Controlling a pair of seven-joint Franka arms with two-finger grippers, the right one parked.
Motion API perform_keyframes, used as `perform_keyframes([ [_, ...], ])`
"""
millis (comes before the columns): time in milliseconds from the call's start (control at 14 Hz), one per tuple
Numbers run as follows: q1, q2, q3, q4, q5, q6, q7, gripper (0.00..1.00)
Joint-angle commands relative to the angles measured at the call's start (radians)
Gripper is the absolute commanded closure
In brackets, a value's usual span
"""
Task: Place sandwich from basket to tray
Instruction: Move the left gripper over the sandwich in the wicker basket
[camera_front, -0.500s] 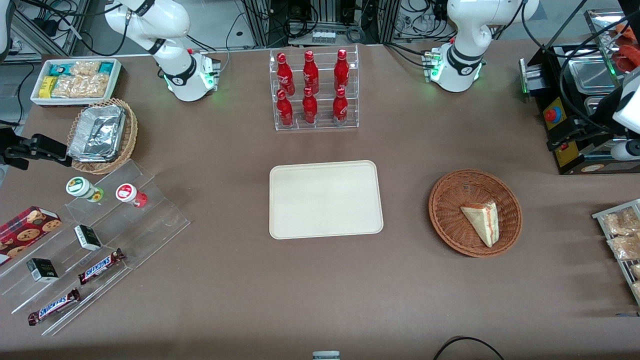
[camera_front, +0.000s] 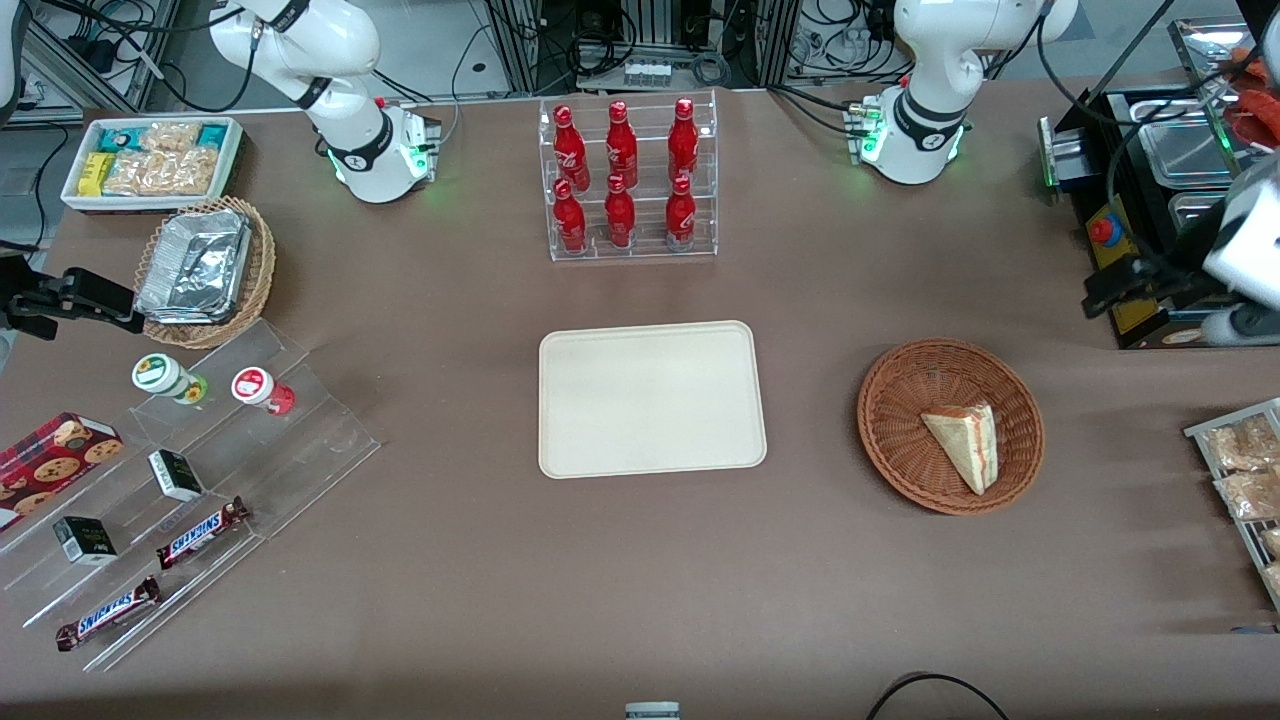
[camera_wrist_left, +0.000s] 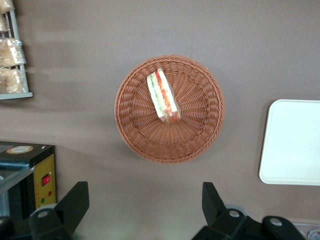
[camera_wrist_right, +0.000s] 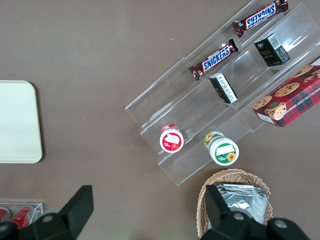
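Your gripper (camera_wrist_left: 141, 205) is hovering high above the table with its 2 fingers (camera_wrist_left: 74, 200) spread wide apart and nothing between them. In the wrist view the brown table surface is showing in the gap, and the basket (camera_wrist_left: 200, 125) is sitting apart from the fingertips, clear of them.

In the front view you are seeing the gripper (camera_front: 1105, 290) up near the black machine (camera_front: 1150, 200) at the working arm's end of the table, farther from the front camera than the basket (camera_front: 900, 440) and not over it.

The sandwich (camera_front: 966, 445) is lying inside the basket, resting on the woven floor with its filling edge turned toward the working arm's end of the table. In the wrist view the sandwich (camera_wrist_left: 163, 96) is showing its red and green layers, sitting off-centre in the bowl. Nothing is touching it.

The tray (camera_front: 650, 400) is lying flat at the middle of the table, well apart from the basket toward the parked arm's end, with bare table between the 2. A clear rack holding 6 red bottles (camera_front: 620, 180) is standing farther from the front camera than the tray. Bagged snacks (camera_front: 1245, 470) are sitting at the table edge, near the basket on the working arm's end.
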Motion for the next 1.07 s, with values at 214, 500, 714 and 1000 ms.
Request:
perform_keyframes([
  [214,0.002,0.150,-0.010,-0.044,0.004,0.183,-0.142,0.00],
  [500,0.000,0.149,-0.010,-0.219,-0.007,0.397,-0.266,0.00],
  [714,-0.001,0.160,-0.010,-0.317,-0.008,0.530,-0.317,0.00],
  [1000,-0.008,0.187,-0.010,-0.400,-0.010,0.661,-0.331,0.00],
])
